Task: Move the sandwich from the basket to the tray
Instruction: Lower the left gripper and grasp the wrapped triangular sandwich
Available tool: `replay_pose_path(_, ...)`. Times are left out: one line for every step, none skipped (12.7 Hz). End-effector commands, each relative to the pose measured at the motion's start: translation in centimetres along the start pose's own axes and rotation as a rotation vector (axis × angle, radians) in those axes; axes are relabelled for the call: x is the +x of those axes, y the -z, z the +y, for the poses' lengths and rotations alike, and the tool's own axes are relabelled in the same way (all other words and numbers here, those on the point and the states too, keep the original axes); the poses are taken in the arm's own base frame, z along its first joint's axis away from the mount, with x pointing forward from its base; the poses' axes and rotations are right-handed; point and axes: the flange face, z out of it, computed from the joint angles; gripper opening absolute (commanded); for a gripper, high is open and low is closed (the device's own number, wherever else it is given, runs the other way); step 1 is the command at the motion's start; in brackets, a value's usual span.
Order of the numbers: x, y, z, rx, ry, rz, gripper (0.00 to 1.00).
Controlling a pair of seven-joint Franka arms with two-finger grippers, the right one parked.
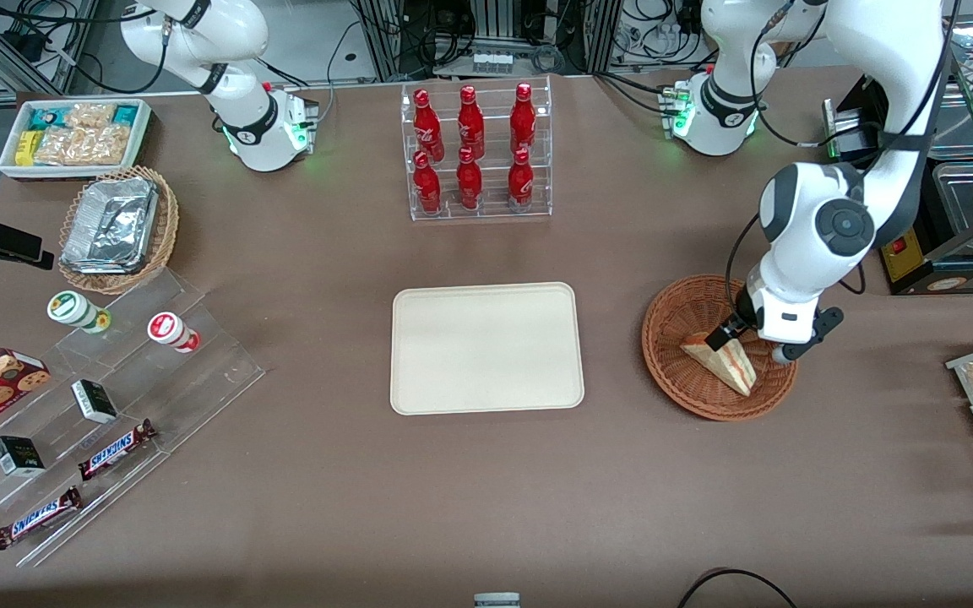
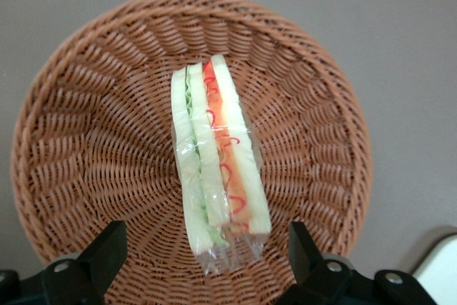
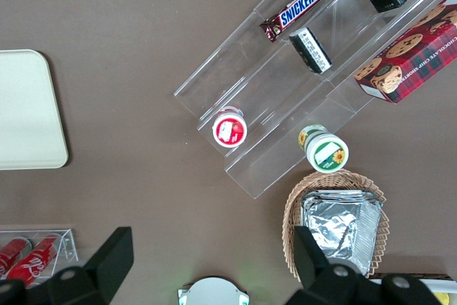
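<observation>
Over the brown table we see the left arm's gripper (image 1: 733, 331) poised low above the basket (image 1: 671, 331), its two dark fingers (image 2: 107, 249) spread wide and holding nothing. The sandwich (image 1: 721, 363) lies inside the basket, directly under the gripper; in the wrist view the wedge (image 2: 218, 164) sits between the open fingers, which stand clear of it on either side.

The sandwich is a triangular wedge in clear film, pale bread showing green and orange-red filling along its cut edge, which faces up. The film bunches at the end nearest the fingers. The basket (image 2: 78, 119) is a round, shallow bowl of reddish-brown wicker, its weave running in rings up to a thick rim.

The tray (image 1: 486, 348), flat, cream-coloured and round-cornered with a low rim, lies well apart from the basket toward the parked arm's end, nothing on it. Bare tabletop separates tray and basket. Farther from the front camera than the tray we note a clear rack of red bottles (image 1: 474, 152).
</observation>
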Motion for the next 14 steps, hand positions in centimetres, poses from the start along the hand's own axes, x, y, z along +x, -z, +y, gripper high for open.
replay_pose_path(0.0, -2.1, 0.3, -0.012, 0.024, 0.003, 1.0)
replay_pose_path(0.0, -2.6, 0.3, -0.013, 0.024, 0.002, 1.0)
replay_pose_path(0.1, -2.7, 0.4, -0.013, 0.024, 0.002, 0.94)
replay_pose_path(0.3, -2.6, 0.4, -0.018, 0.033, 0.003, 0.71)
replay_pose_path(0.7, -2.7, 0.3, -0.019, 0.059, 0.002, 0.29)
replay_pose_path(1.0, -2.6, 0.5, -0.023, 0.065, 0.005, 0.02)
replay_pose_path(1.0, -2.6, 0.8, -0.026, 0.064, 0.006, 0.0)
replay_pose_path(1.1, -2.2, 1.1, -0.031, 0.059, 0.01, 0.0)
replay_pose_path(1.1, -1.7, 1.3, -0.032, 0.054, 0.015, 0.0)
replay_pose_path(1.0, -0.2, 1.5, -0.036, 0.044, 0.028, 0.0)
replay_pose_path(0.9, 2.1, 1.6, -0.017, 0.034, 0.024, 0.0)
replay_pose_path(0.6, 4.7, 2.3, 0.003, 0.017, 0.013, 0.0)
replay_pose_path(-0.5, 7.7, 4.3, 0.03, -0.021, -0.003, 0.0)
replay_pose_path(-1.4, 10.2, 5.9, 0.057, -0.06, -0.012, 0.0)
